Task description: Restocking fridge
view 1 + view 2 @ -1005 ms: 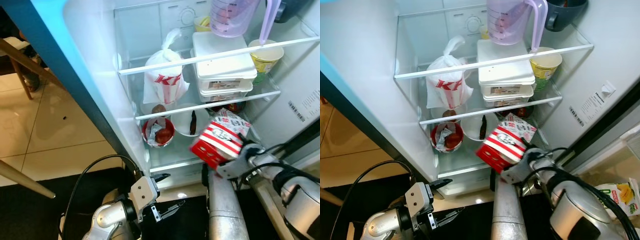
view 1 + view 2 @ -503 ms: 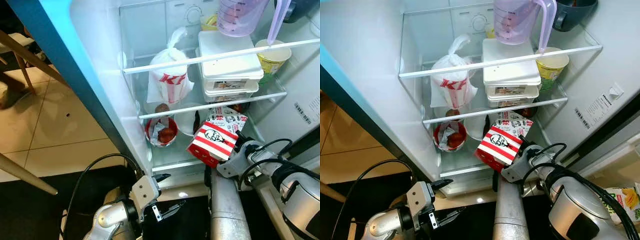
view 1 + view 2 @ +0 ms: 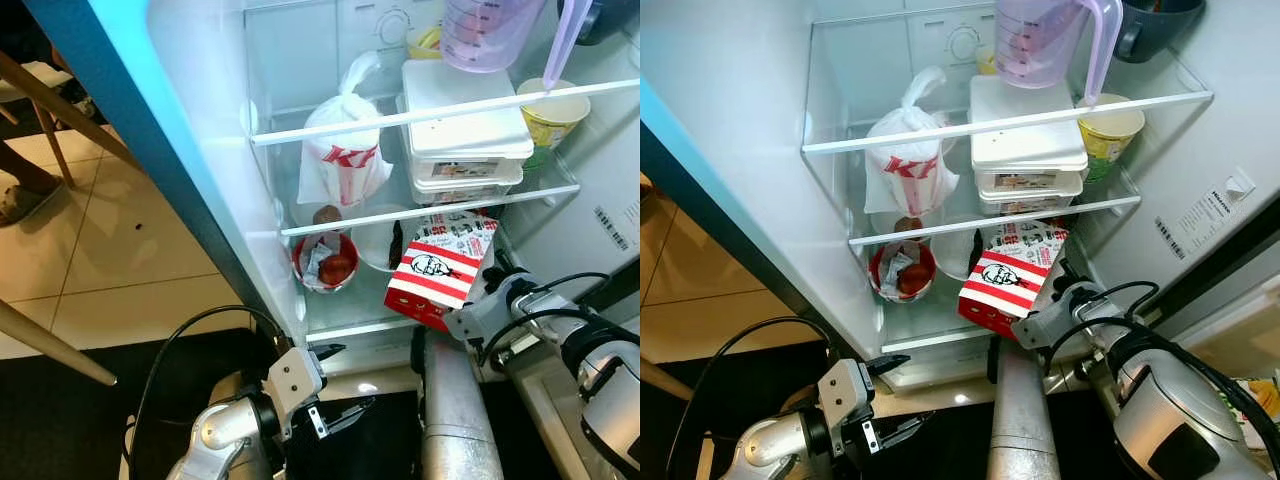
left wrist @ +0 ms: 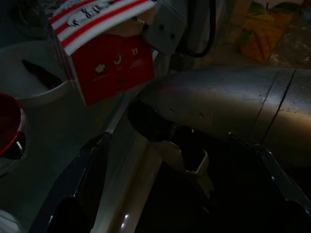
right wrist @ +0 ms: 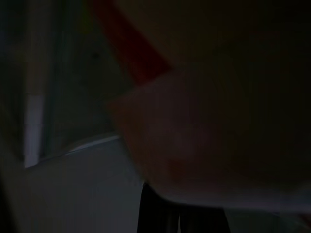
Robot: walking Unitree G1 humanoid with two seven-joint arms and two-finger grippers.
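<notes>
A red-and-white striped KFC box hangs tilted over the front of the fridge's lower glass shelf. My right gripper is shut on its right side. The right wrist view is dark, with the box pressed close to the lens. My left gripper stands open low in front of the fridge, below the shelf edge, with nothing between its fingers. In the left wrist view the box shows above my silver right arm.
On the lower shelf sit a red bowl and a white bowl. Above are a white KFC bag, stacked white containers, a yellow cup and a purple pitcher. The blue fridge door stands left, a person's foot beyond.
My right gripper has carried the box further in toward the lower shelf and tipped it more upright. The left gripper has stayed put. The camera has shifted slightly.
</notes>
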